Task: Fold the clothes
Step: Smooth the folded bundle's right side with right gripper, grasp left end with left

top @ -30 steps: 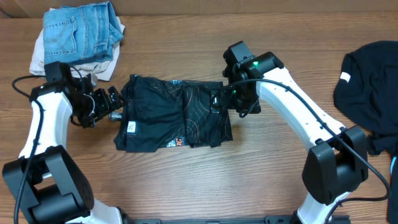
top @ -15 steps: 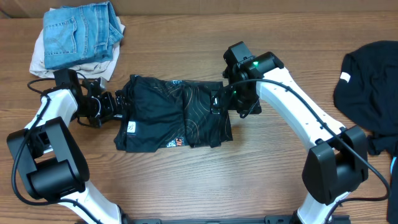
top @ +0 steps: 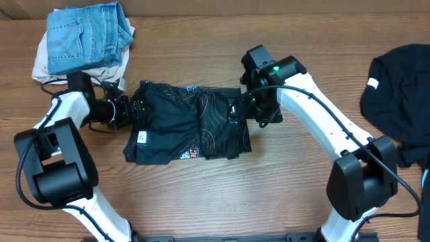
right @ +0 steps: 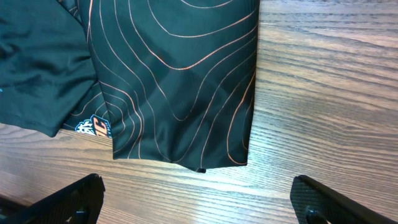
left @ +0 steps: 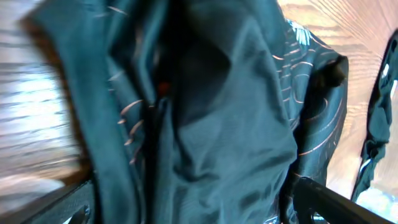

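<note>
left gripper (left: 196, 205) and right gripper (right: 198, 198) gape wide at jersey (top: 178, 124); only overhead shows jeans (top: 87, 30).

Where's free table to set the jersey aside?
Bare table in front of the jersey, along the near edge; also behind it, right of the jeans. Crowded at the left gripper beside the jeans, and by the black garment far right.

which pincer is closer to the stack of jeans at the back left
Left. The left pincer is at the jersey's left edge, just front-right of the jeans. The right pincer is over the jersey's right end, with the whole jersey between.
</note>
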Controlling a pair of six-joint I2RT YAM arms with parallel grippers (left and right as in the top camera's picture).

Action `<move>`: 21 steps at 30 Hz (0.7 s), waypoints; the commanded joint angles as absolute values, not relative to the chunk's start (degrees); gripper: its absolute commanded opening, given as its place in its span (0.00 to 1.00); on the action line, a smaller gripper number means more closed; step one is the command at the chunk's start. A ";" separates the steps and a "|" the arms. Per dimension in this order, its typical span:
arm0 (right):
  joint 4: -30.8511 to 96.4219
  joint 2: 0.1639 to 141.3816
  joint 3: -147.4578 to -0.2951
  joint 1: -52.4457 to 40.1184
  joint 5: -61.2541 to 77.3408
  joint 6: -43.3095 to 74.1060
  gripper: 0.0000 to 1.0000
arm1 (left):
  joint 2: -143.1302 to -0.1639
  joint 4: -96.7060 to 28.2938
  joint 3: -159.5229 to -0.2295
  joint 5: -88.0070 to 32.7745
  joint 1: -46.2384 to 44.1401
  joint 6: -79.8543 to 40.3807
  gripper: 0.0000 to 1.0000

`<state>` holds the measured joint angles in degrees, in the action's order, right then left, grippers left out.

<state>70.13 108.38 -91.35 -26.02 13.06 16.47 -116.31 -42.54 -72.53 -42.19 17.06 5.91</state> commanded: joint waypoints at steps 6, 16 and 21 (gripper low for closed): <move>68.25 107.68 -91.90 -26.13 12.67 16.01 1.00 | -122.50 -44.66 -69.14 -31.18 13.96 7.70 0.90; 67.44 107.68 -91.88 -26.13 12.45 13.41 1.00 | -122.50 -44.71 -69.14 -26.57 9.69 5.13 0.77; 67.55 107.68 -91.88 -26.13 12.45 13.19 1.00 | -122.50 -44.64 -69.14 -24.88 9.61 4.19 0.32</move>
<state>67.70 108.38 -91.35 -26.02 13.02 14.17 -117.21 -44.07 -72.62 -35.38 10.57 5.82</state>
